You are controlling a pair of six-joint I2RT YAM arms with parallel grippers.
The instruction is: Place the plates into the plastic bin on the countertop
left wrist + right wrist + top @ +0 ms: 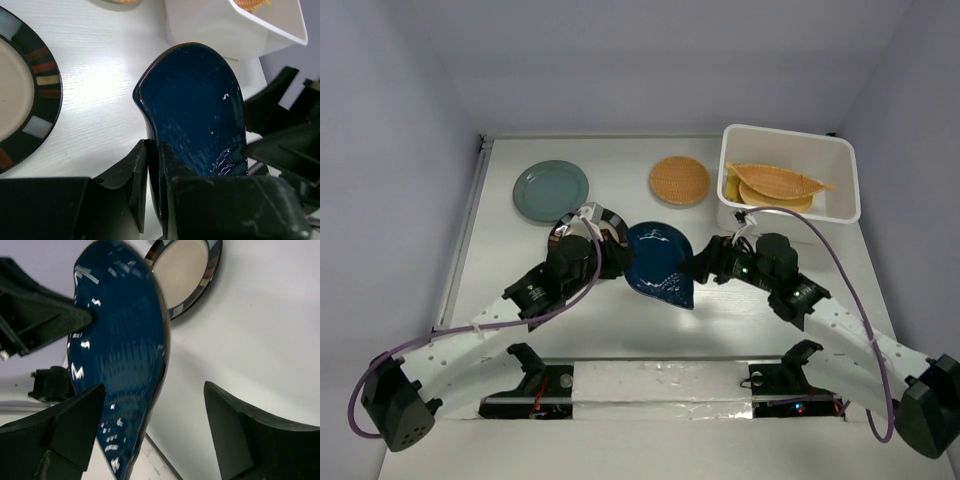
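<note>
My left gripper (617, 258) is shut on the left rim of the dark blue plate (660, 262), held tilted above the countertop (620, 310) at the centre. In the left wrist view its jaws (152, 165) pinch the plate's edge (195, 105). My right gripper (705, 265) is open at the plate's right rim; in the right wrist view the blue plate (120, 355) lies between its spread fingers (150, 425), one finger over the plate's face. The white plastic bin (840, 160) at the back right holds orange and yellow woven-look plates (775, 182).
A teal round plate (551, 190) lies at the back left. An orange woven-look round plate (680, 180) lies beside the bin. A dark-rimmed cream plate (582, 218) sits partly under my left wrist; it also shows in the left wrist view (20, 95).
</note>
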